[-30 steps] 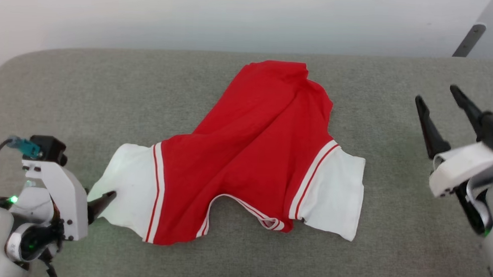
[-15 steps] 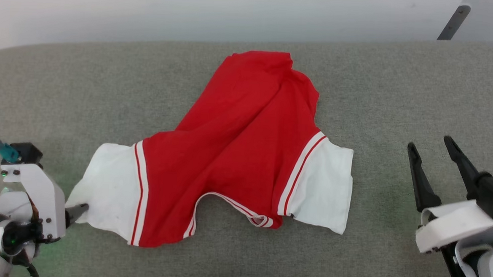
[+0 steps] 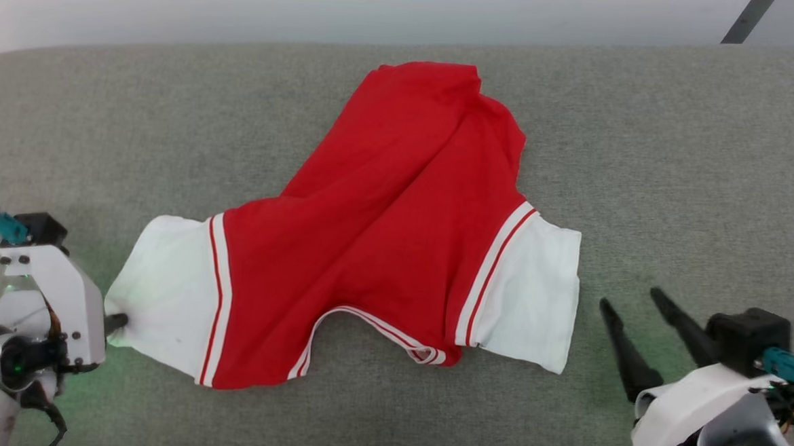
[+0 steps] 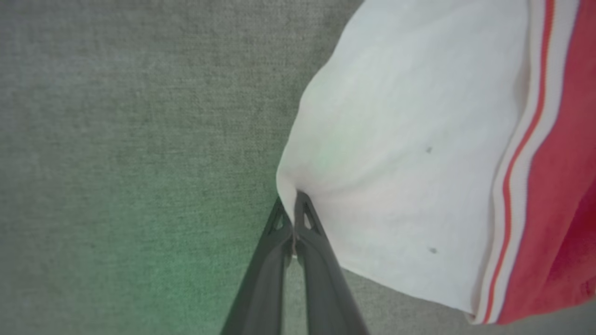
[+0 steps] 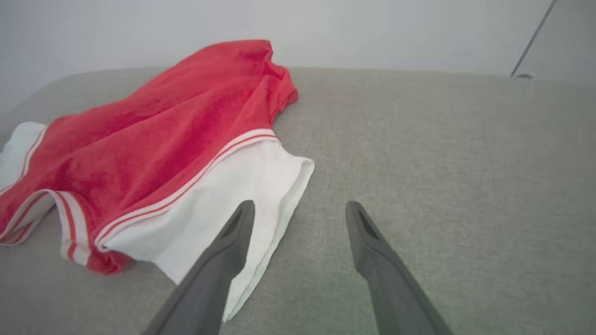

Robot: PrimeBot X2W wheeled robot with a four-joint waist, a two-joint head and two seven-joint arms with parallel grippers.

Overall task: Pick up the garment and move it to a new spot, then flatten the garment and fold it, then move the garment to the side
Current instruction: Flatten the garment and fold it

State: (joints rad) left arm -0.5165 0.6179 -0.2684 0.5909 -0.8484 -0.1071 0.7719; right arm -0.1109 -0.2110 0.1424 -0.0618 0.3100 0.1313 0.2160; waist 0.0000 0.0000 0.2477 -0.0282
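Note:
The garment is a red jersey with white sleeves and red-white striped trim, lying rumpled on the grey surface. My left gripper is at the outer edge of the left white sleeve, shut on a pinch of that cloth; the left wrist view shows the fingertips pressed together on the sleeve edge. My right gripper stands open just right of the right white sleeve, over the surface. In the right wrist view one finger overlaps that sleeve's edge, nothing between the two.
The grey cloth-covered surface stretches wide to the right of the garment. A pale wall runs behind its far edge, with a dark slanted bar at the top right.
My left gripper has shut on the sleeve edge. My right gripper has come down and nearer to the right sleeve, still open. The camera has shifted too.

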